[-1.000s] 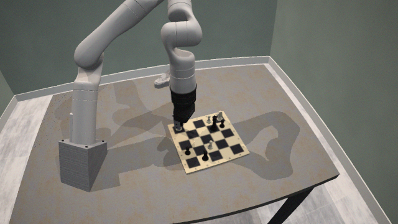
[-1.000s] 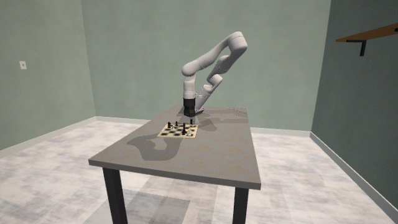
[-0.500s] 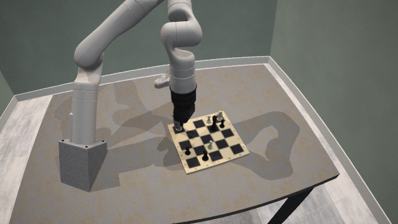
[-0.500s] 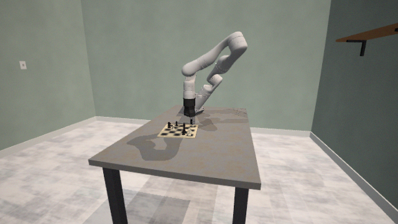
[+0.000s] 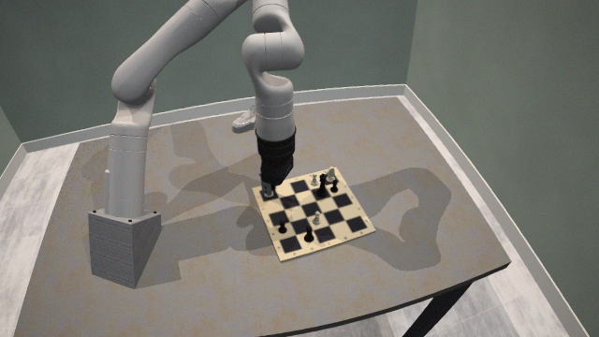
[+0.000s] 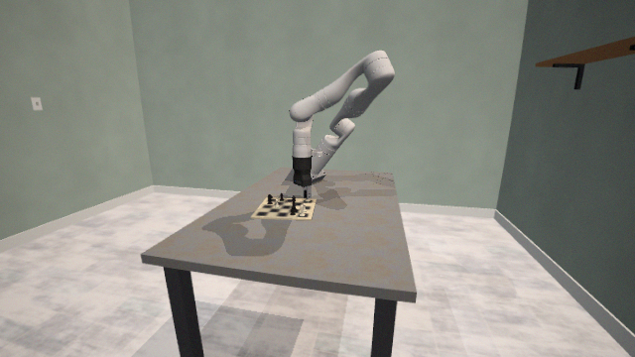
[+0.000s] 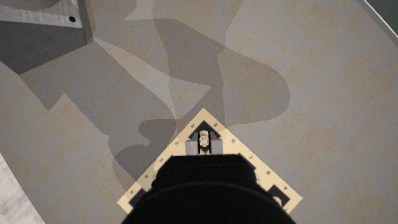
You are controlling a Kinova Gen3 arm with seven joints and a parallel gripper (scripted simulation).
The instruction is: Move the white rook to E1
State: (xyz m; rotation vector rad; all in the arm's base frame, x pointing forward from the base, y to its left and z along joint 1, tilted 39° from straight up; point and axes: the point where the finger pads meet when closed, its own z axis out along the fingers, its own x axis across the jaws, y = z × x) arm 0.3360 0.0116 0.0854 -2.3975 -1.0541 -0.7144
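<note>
A small chessboard (image 5: 313, 213) lies on the table. My gripper (image 5: 268, 190) stands over the board's far left corner square, shut on the white rook (image 7: 204, 141), which shows pale between the fingers in the wrist view. The rook sits low over that dark corner square (image 7: 204, 135); I cannot tell whether its base touches the board. In the exterior view the gripper (image 6: 304, 193) is at the board's far right corner.
Other pieces stand on the board: a black king (image 5: 322, 185), a black pawn (image 5: 334, 186), two white pieces (image 5: 330, 175) at the far corner, a white pawn (image 5: 316, 218), and two black pieces (image 5: 308, 234) near the front edge. The arm's base block (image 5: 123, 245) stands left.
</note>
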